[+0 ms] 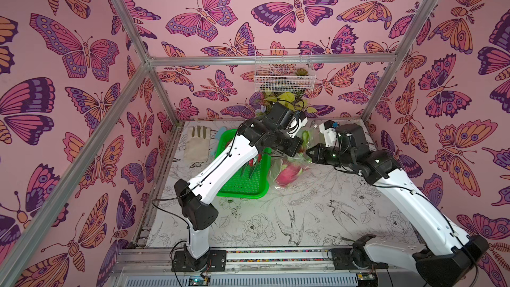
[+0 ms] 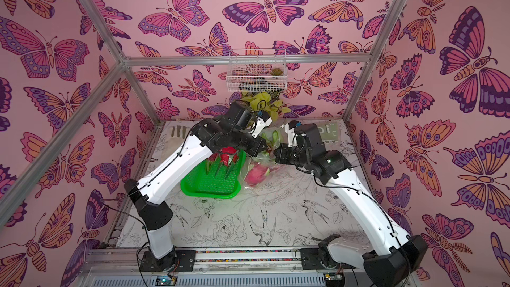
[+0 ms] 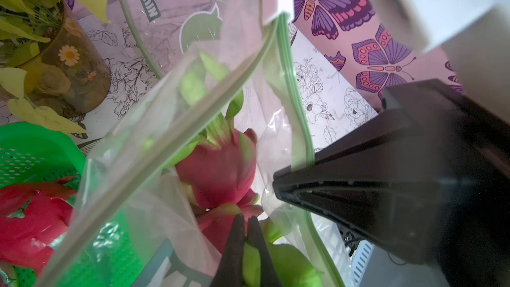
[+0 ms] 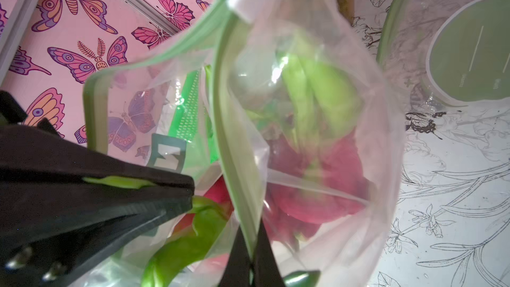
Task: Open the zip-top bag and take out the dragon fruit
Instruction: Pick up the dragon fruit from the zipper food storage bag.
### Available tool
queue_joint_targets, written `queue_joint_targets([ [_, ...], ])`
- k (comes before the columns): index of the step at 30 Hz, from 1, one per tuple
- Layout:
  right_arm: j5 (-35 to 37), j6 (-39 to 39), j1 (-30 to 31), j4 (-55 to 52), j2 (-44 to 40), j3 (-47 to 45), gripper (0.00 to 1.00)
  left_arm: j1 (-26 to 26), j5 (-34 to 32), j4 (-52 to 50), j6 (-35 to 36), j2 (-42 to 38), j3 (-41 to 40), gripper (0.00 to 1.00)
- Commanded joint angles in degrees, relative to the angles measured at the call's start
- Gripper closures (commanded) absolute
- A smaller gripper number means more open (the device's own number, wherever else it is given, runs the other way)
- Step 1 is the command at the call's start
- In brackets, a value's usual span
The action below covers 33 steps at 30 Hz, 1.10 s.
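Left claw [image 3: 245,220]: jaws together, pinching a green leafy scale [image 3: 251,258] inside the bag's mouth. The right wrist view shows a sliver of that green squeezed between the jaws.
Right claw [image 4: 252,234]: jaws together, clamped on one green zip strip [image 4: 234,147] of the zip-top bag. In the left wrist view the tip bites the strip at the bag's rim.
Zip-top bag [image 1: 287,161]: clear plastic, held up between the two claws, its lower part sagging onto the surface just beside the green basket. The mouth is open, with the two zip strips spread apart. The white slider [image 3: 277,0] sits at the far end of the strips.
Pink dragon fruit [image 2: 255,175]: inside the bag, magenta with green-tipped scales, seen through the plastic in both wrist views. Whether a second fruit lies under it in the bag I cannot tell.
Red dragon fruit [image 2: 227,157]: glossy, lying in the green basket [image 2: 212,186], outside the bag, partly hidden by the left arm in a top view.
Surface [image 1: 276,216]: white sheet with line drawings of birds and flowers.
Second bag [image 4: 469,51]: flat on the far surface, clear with a green round label.
Potted plant [image 3: 66,78]: yellow-green leaves, at the back wall.
Gloves [image 1: 197,142]: pale pair, far left corner.
Wire basket [image 1: 284,78]: white, hung on the back wall.
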Motion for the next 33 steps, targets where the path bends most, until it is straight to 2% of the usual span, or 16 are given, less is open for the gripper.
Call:
queue_joint_targets([
  [1,-0.89,0.81,0.1,0.27,-1.57,-0.23,0.94,-0.17,-0.27,4.32,-2.79,-0.81,1.59,1.0],
  [3,-2.6,1.39,-0.43,0.91,-2.88,-0.08,0.7,-0.17,0.19,4.45,-3.71,-0.03,1.37,1.0],
  [4,-2.86,1.4,-0.56,1.23,-4.0,-0.13,0.62,-0.31,0.49,4.66,-3.9,0.3,1.07,1.0],
  [7,-0.14,1.54,-1.46,0.63,-8.02,-1.08,0.45,-0.32,0.54,5.76,-5.29,0.63,-0.06,1.0],
  [9,2.72,2.21,-3.0,-0.83,-10.72,-2.48,0.38,-0.26,0.41,8.21,-7.16,0.33,-1.97,1.0],
  [12,5.17,4.89,-8.23,-4.26,-15.02,-5.28,0.34,-0.26,-0.89,14.02,-12.56,-0.32,-6.44,1.0],
  [17,-3.3,6.79,-22.74,-6.9,-20.18,-10.39,0.33,-0.17,-3.57,28.13,-25.43,-3.41,-19.01,1.0],
  [20,-9.86,8.61,-27.13,-6.08,-19.72,-14.51,0.33,-0.25,-5.31,35.68,-31.67,-5.01,-25.81,1.0],
  [22,-12.63,11.42,-27.2,-3.37,-19.63,-18.71,0.33,-0.43,-6.84,37.32,-33.79,-5.45,-28.0,1.0],
  [28,-20.03,22.47,-26.87,13.88,-18.24,-35.33,0.35,0.05,-9.31,43.6,-38.02,-8.95,-35.81,1.0],
  [33,-17.6,27.39,-21.84,29.64,-12.53,-42.48,0.33,1.16,-10.16,47.02,-41.84,-11.39,-40.69,1.0],
])
